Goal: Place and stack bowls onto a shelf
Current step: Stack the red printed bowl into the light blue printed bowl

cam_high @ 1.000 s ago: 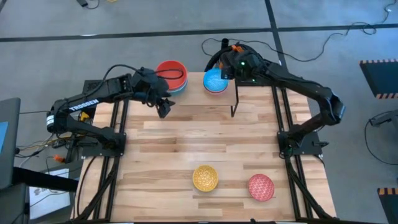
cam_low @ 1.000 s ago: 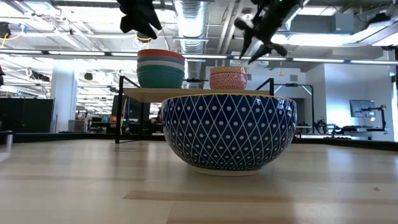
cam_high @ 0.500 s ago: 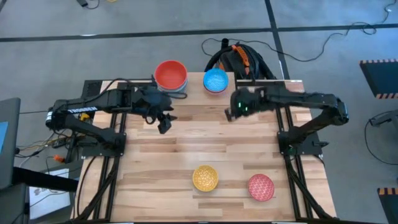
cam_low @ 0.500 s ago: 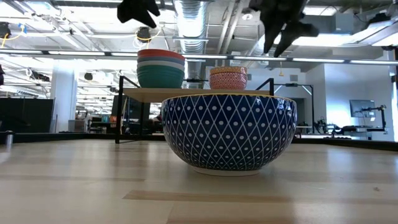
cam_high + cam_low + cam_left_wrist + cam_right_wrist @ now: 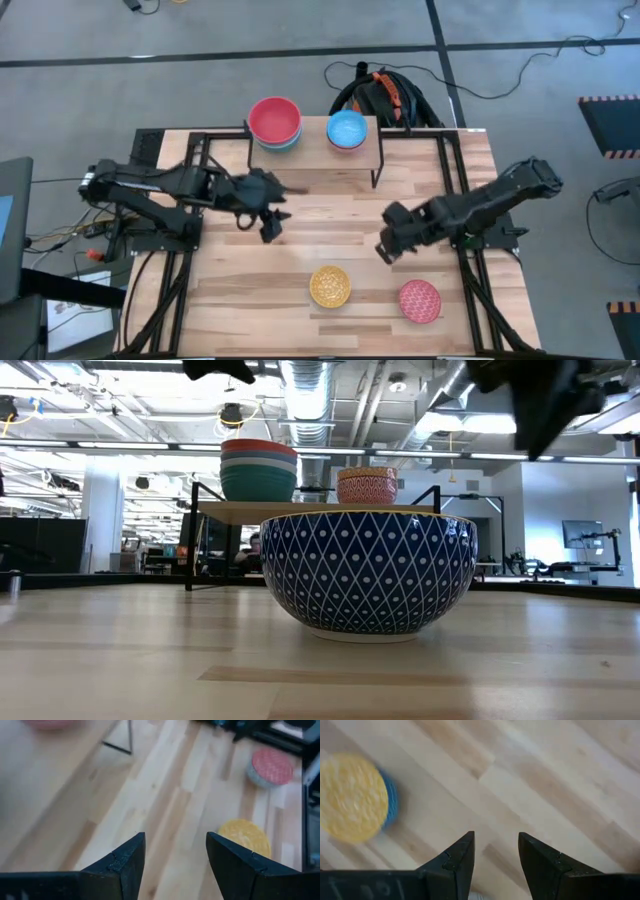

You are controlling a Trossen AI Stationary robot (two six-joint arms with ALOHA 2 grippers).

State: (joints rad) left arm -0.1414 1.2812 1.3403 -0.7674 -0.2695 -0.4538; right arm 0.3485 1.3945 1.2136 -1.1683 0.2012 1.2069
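High view: yellow-patterned bowl, upright

1. We see a plain red round bowl topping a stack on the light wooden shelf; level across, teal and pale blue bowls sit beneath it.
2. Beside it, a patterned blue bowl sits in a red-patterned one.
3. On the pale wooden surface lie a yellow-patterned bowl and a pink-patterned bowl.
4. Up close, the yellow-patterned bowl's outside is dark blue with white diamonds and dots.
5. Both end effectors, left and right, are black.
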